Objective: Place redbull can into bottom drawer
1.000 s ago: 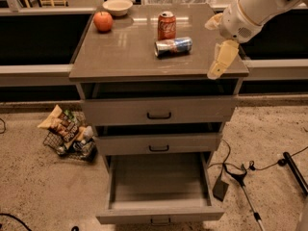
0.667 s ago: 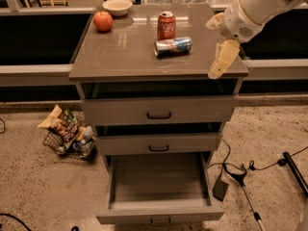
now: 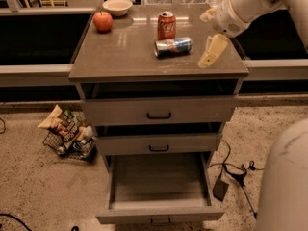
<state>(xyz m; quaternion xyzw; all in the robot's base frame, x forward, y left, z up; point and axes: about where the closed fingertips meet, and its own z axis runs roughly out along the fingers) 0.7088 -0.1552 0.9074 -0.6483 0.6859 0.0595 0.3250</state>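
Note:
The redbull can point(image 3: 173, 46) lies on its side on the cabinet top point(image 3: 125, 52), silver top pointing left, just in front of a red Coca-Cola can. My gripper point(image 3: 211, 32) hangs over the right part of the top, a short way right of the can and not touching it. It is open and empty, with one cream finger point(image 3: 213, 51) low and the other higher. The bottom drawer point(image 3: 159, 182) is pulled out wide below, with nothing on its flat inside.
A red Coca-Cola can point(image 3: 166, 25) stands upright behind the redbull can. An apple point(image 3: 103, 21) and a white bowl point(image 3: 118, 6) sit at the back left. The two upper drawers are slightly ajar. A wire basket of snack bags point(image 3: 67, 134) lies on the floor at left, cables point(image 3: 236, 172) at right. A white robot part point(image 3: 286, 177) fills the bottom right.
My gripper has moved a little left, closer to the redbull can. A white robot part has come into view at the bottom right. The cans have not moved.

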